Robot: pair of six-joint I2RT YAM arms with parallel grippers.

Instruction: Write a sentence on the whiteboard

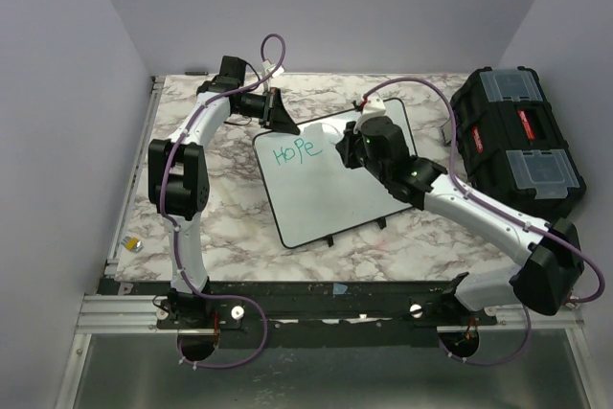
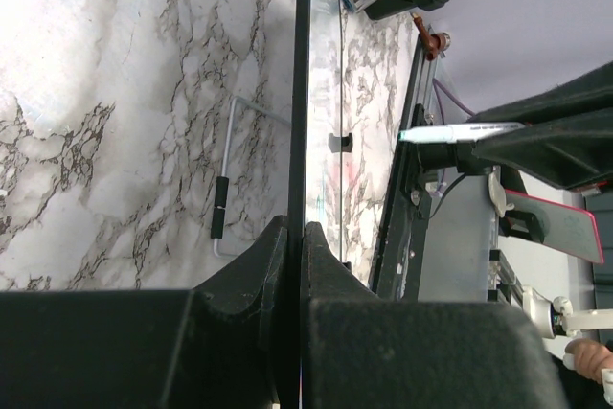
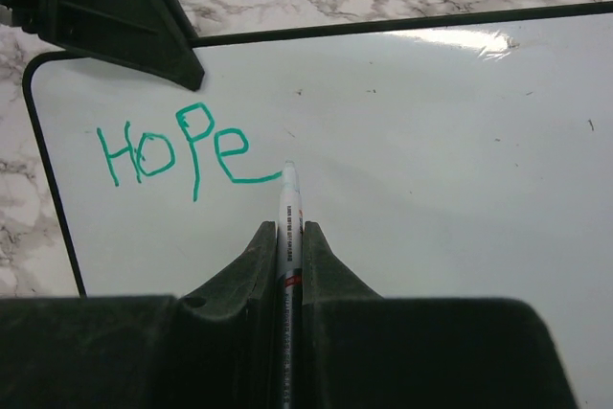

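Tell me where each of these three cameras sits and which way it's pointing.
Top external: above and behind the bases, looking down on the marble table, whiteboard and toolbox; both arms show.
Left wrist: on the left arm, looking along the board's edge; the left end effector clamps that edge.
Right wrist: on the right arm, looking down at the board; the right end effector holds the marker, tip at the end of "Hope".
Shared: both wrist views show the marker; top and right wrist show "Hope".
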